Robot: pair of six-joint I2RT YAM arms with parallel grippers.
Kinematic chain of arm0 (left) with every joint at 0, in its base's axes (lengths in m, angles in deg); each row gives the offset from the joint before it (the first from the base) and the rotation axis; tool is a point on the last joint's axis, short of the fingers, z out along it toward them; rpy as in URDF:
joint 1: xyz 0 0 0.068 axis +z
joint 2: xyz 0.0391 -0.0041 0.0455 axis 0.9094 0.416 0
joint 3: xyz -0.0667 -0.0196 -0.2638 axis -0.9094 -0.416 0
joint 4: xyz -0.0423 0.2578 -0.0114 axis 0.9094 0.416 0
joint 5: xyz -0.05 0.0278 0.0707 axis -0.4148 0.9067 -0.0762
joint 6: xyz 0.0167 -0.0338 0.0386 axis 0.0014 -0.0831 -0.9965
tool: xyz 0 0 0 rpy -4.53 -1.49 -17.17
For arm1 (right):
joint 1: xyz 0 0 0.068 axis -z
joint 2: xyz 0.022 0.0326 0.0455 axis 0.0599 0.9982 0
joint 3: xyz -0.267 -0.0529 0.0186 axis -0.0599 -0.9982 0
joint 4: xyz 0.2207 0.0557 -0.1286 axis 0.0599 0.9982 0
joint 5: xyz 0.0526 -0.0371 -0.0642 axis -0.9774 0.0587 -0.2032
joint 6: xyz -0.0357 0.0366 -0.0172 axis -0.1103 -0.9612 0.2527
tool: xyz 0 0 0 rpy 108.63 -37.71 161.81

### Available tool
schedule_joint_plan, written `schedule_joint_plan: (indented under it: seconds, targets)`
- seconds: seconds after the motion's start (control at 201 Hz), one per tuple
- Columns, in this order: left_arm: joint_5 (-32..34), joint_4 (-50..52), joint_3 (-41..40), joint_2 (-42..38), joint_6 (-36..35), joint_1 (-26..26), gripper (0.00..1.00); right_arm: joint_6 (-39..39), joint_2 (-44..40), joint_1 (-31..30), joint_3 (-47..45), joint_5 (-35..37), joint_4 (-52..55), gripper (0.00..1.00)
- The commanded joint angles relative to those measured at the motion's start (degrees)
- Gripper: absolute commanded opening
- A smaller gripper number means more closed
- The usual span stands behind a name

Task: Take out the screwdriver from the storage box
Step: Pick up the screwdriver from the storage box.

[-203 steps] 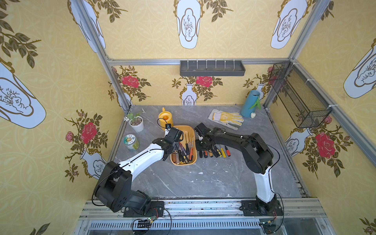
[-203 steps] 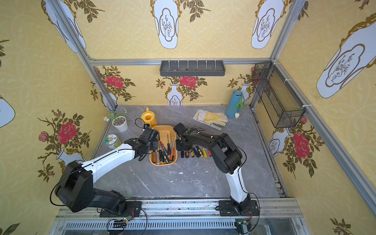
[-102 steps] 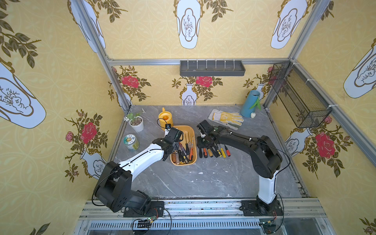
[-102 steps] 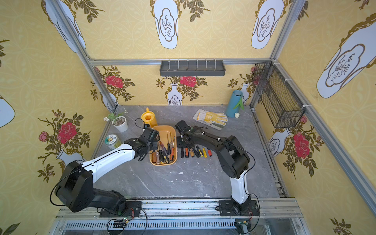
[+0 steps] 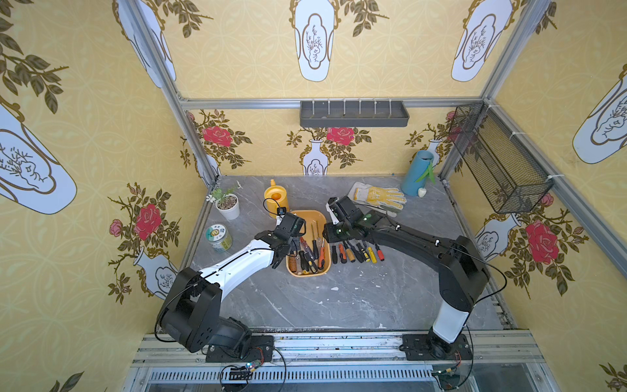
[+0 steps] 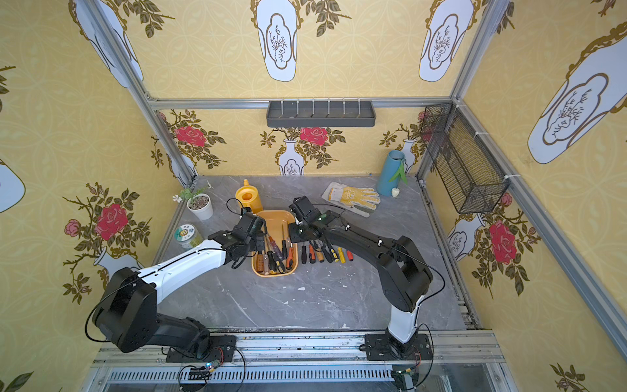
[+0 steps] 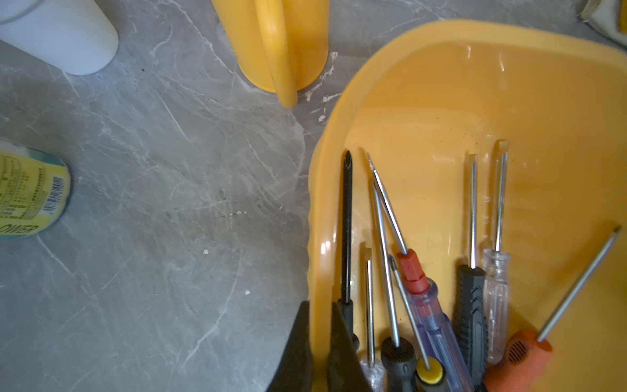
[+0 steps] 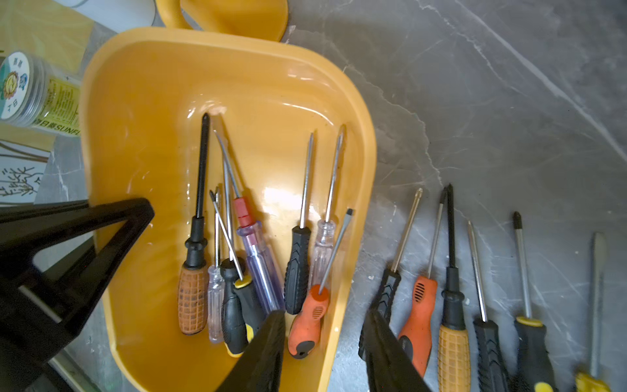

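Note:
The storage box [image 5: 307,219] is a shallow yellow-orange tub at mid-table, also in the other top view [image 6: 274,219]. Several screwdrivers lie in its near half. My left gripper [image 7: 320,305] is shut on the box's left rim [image 7: 317,210], one finger outside and one inside. My right gripper [image 8: 324,315] hangs open just above the box's right rim [image 8: 368,163]. Under its gap lies an orange-handled screwdriver [image 8: 307,322], untouched. In both top views the left gripper [image 5: 290,251] and right gripper [image 5: 328,237] flank the box.
A row of screwdrivers [image 5: 356,253] lies on the table right of the box. A yellow watering can [image 5: 276,200] stands just behind it. A potted plant [image 5: 228,205] and jar [image 5: 219,237] are at left, gloves [image 5: 378,198] and blue vase [image 5: 417,173] at back right. A mesh basket [image 5: 498,163] hangs on the right wall.
The right arm's elbow has swung outward to the right while its gripper stayed over the box's right rim. The left arm has kept its hold on the rim.

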Motion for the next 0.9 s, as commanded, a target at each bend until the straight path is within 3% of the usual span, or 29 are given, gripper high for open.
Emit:
schedule_joint_plan:
  seconds: [0.0,0.891]
  targets:
    - [-2.2,-3.3,0.0,0.2,-0.5,0.1,0.0,2.1,1.3,-0.9,1.0,-1.9,-2.2,0.43]
    - [-5.6,-5.1,-1.2,-1.5,-2.1,0.0,0.0,1.1,13.9,-3.5,6.8,-2.4,-4.2,0.41]
